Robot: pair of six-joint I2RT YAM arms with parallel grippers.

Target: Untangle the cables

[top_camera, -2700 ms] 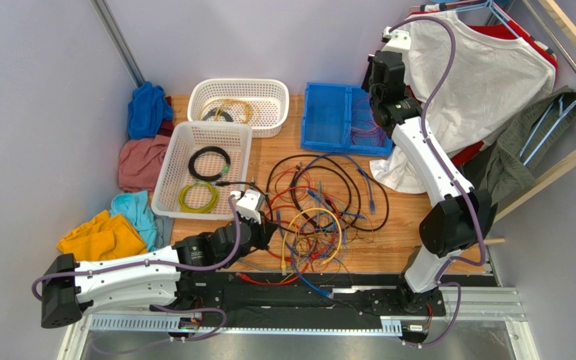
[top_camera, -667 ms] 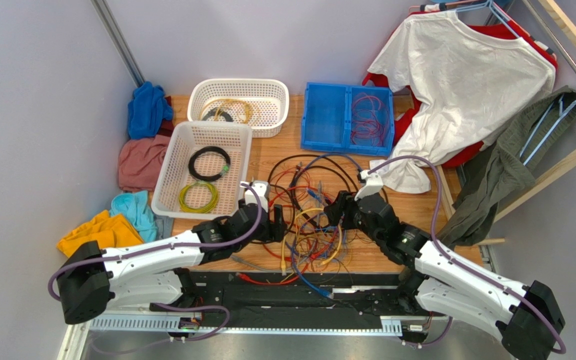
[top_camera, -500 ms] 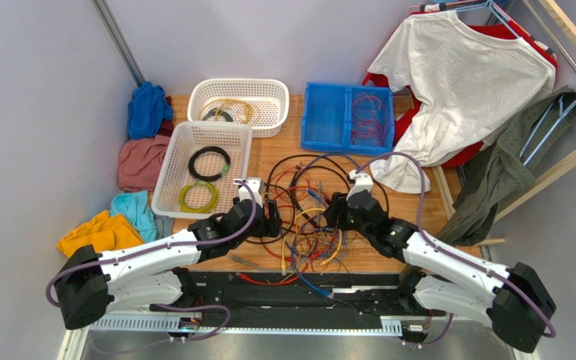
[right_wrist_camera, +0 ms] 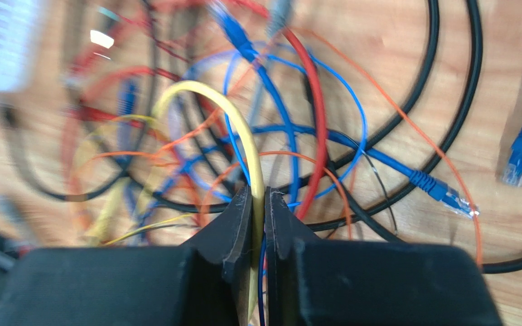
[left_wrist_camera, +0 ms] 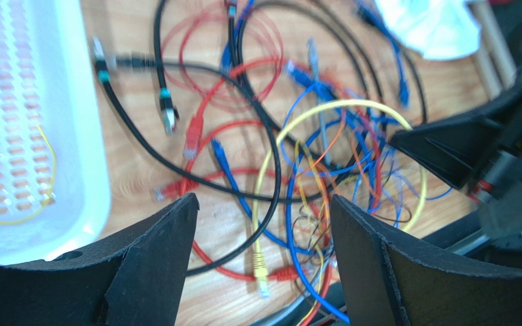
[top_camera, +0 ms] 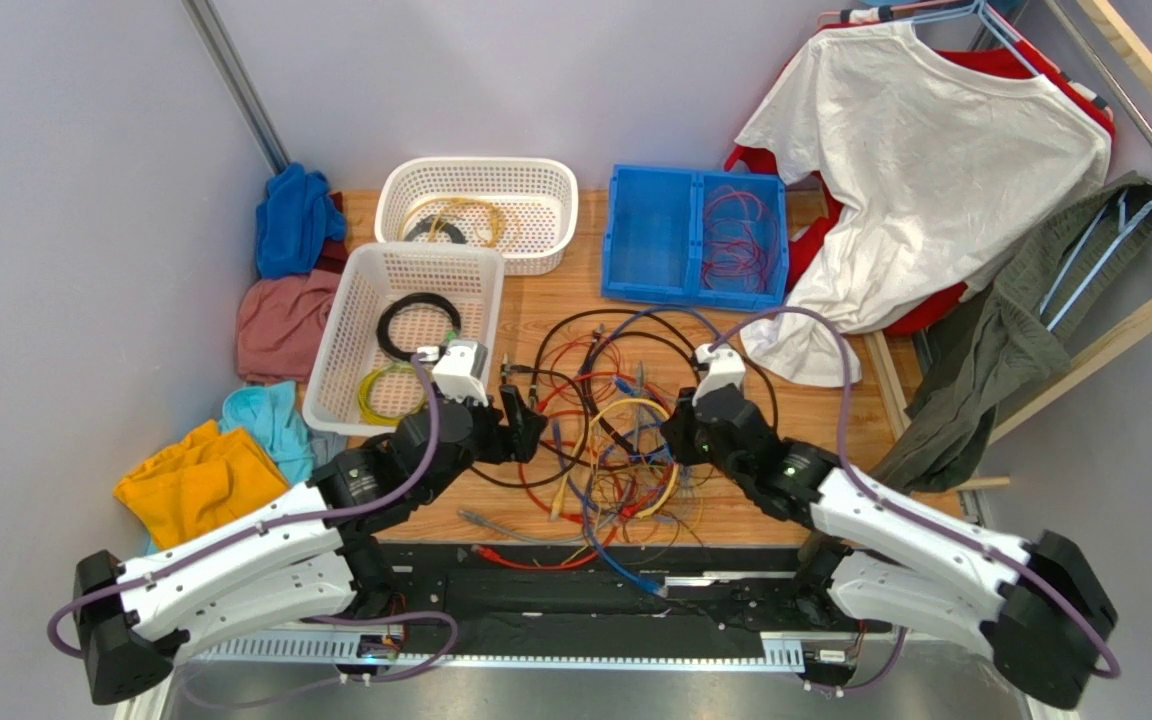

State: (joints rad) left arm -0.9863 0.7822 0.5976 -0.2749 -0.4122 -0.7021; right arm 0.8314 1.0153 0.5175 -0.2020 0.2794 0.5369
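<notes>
The cables (top_camera: 615,435) lie as a tangle of red, orange, yellow, black and blue wires on the wooden table between my two grippers. My right gripper (top_camera: 671,435) sits at the tangle's right edge. In the right wrist view it (right_wrist_camera: 257,193) is shut on the yellow cable (right_wrist_camera: 206,98), whose loop arches up from the jaws, and a thin blue wire runs in the same slit. My left gripper (top_camera: 516,422) hovers at the tangle's left edge, open. In the left wrist view its fingers (left_wrist_camera: 264,199) frame a yellow plug (left_wrist_camera: 259,266) and red and blue strands without touching them.
A white basket (top_camera: 330,360) holding a black coil (top_camera: 419,324) and a yellow-green coil (top_camera: 387,393) stands left of the tangle. Behind are another white basket (top_camera: 537,173) and a blue bin (top_camera: 642,240). Clothes (top_camera: 207,480) lie at left and a white shirt (top_camera: 928,165) hangs at right.
My right gripper has closed on the yellow cable at the tangle's right edge. The left arm has drawn back a little to the left and its gripper has opened.
</notes>
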